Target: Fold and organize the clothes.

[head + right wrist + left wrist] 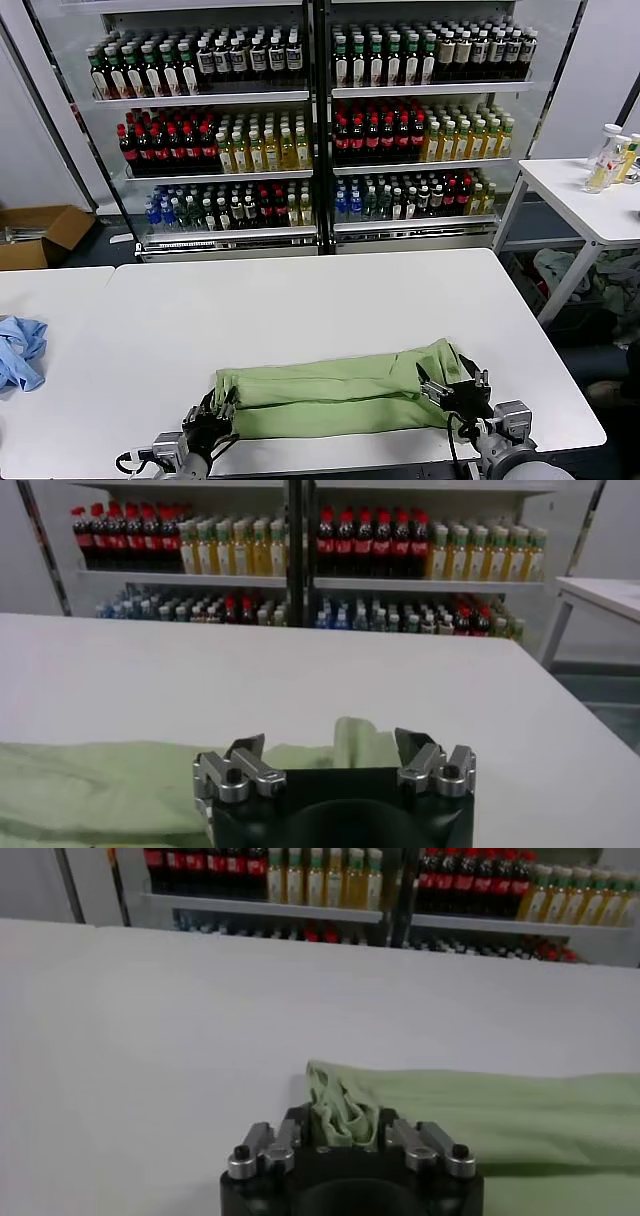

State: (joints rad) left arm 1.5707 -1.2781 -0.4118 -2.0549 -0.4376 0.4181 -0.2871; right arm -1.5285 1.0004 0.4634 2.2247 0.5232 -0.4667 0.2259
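Observation:
One of the clothes, a pale green T-shirt (340,395), lies folded into a long band along the near edge of the white table (300,300), plain side up. My left gripper (218,408) is at the band's left end. In the left wrist view it (343,1123) is closing on a bunched fold of the T-shirt (480,1118). My right gripper (450,385) is at the band's right end. In the right wrist view it (330,742) stands open, and a raised fold of the T-shirt (100,780) sits between its fingers without being pinched.
A crumpled blue cloth (20,350) lies at the table's left edge. Behind the table stand glass shelves full of bottles (310,120). A second white table (590,200) with several bottles is at the right. A cardboard box (40,235) sits on the floor at the far left.

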